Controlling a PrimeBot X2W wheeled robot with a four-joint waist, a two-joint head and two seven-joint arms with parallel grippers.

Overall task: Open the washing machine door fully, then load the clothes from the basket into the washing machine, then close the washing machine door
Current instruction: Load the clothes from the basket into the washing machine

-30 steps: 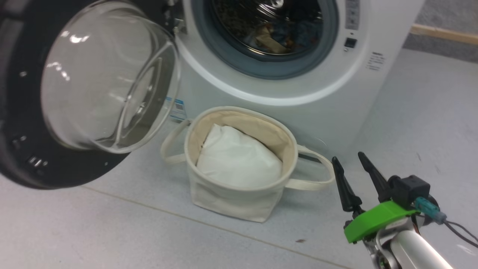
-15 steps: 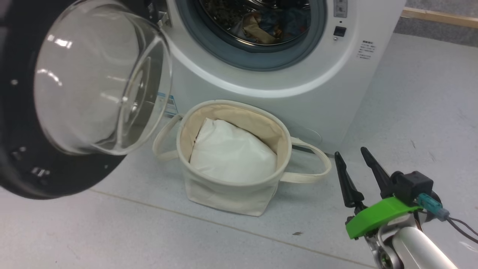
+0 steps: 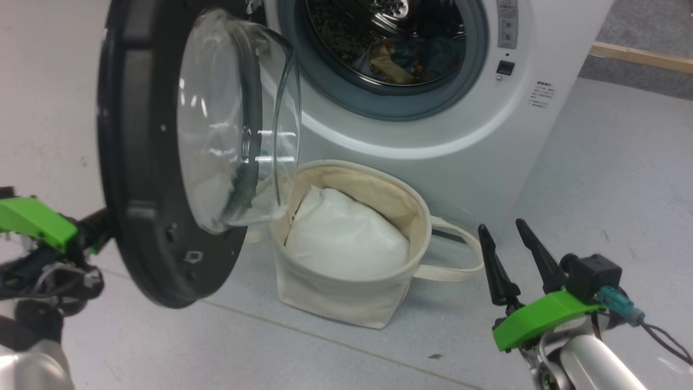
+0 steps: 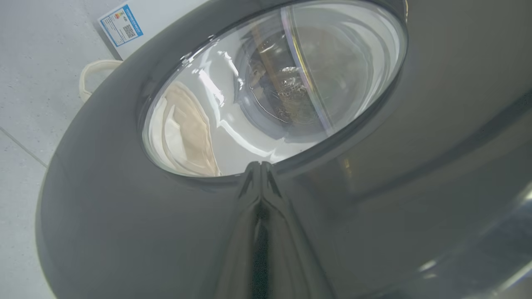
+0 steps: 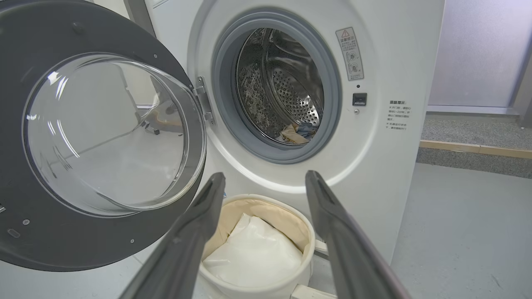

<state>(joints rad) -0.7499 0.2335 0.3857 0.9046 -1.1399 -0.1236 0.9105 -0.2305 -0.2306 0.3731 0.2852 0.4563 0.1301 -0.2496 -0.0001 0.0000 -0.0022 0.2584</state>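
The washing machine (image 3: 460, 135) stands with its drum mouth uncovered, and tan and blue clothes (image 3: 400, 54) lie inside the drum (image 5: 297, 131). Its door (image 3: 135, 162) hangs half swung, the glass bulge over the basket's left rim. My left gripper (image 4: 259, 166) is shut, with its tips against the door's glossy outer face (image 4: 104, 228); its green mount (image 3: 32, 222) shows behind the door rim. The cream basket (image 3: 335, 292) sits on the floor before the machine, with a plain white bundle (image 3: 346, 233) in it. My right gripper (image 3: 501, 227) is open and empty, right of the basket (image 5: 266, 176).
The basket's strap handle (image 3: 455, 260) loops toward my right gripper. A wooden strip (image 3: 639, 57) runs along the floor at the far right. Grey floor spreads in front of the basket and to the right of the machine. A blue sticker (image 4: 121, 25) is on the machine's front.
The door has swung in toward the machine and stands more edge-on. My left arm has come into the head view behind it. The camera has shifted; my right gripper has barely moved.
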